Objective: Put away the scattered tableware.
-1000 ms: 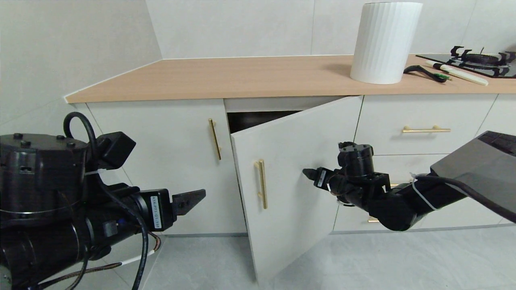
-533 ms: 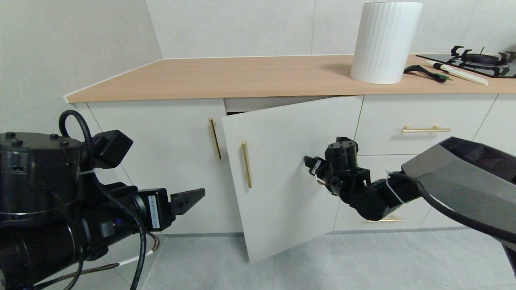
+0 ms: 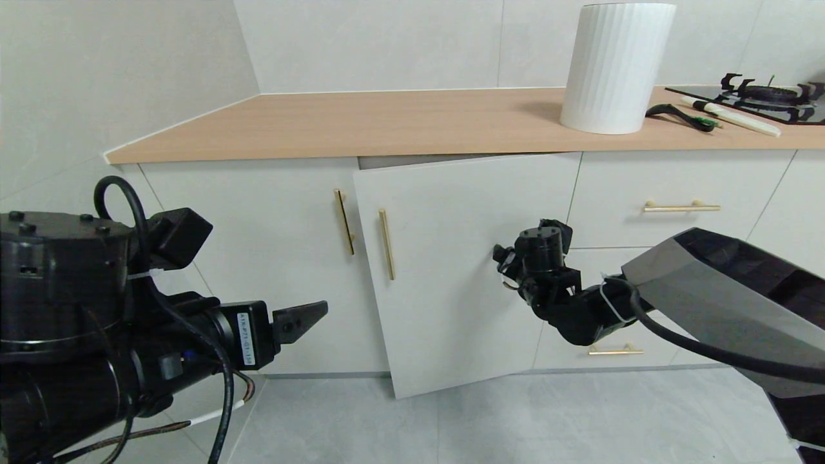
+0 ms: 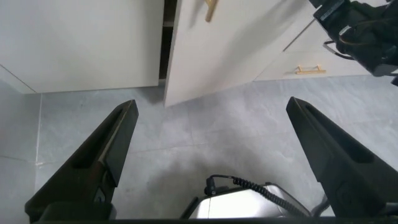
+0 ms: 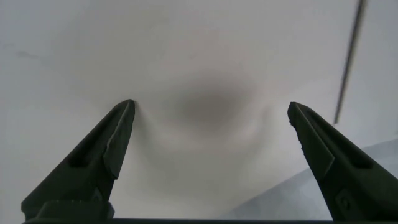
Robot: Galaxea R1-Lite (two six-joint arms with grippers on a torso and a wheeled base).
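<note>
Right wrist view: tapered dark fingers [image 5: 99, 162] spread against smooth white door [image 5: 205, 74]

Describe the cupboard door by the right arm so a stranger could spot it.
Below the wooden countertop runs a row of white cabinet fronts. The door is second from the corner wall, with an upright gold handle. Unlike its neighbours it stands slightly ajar, and the right gripper is close against its face.
</note>
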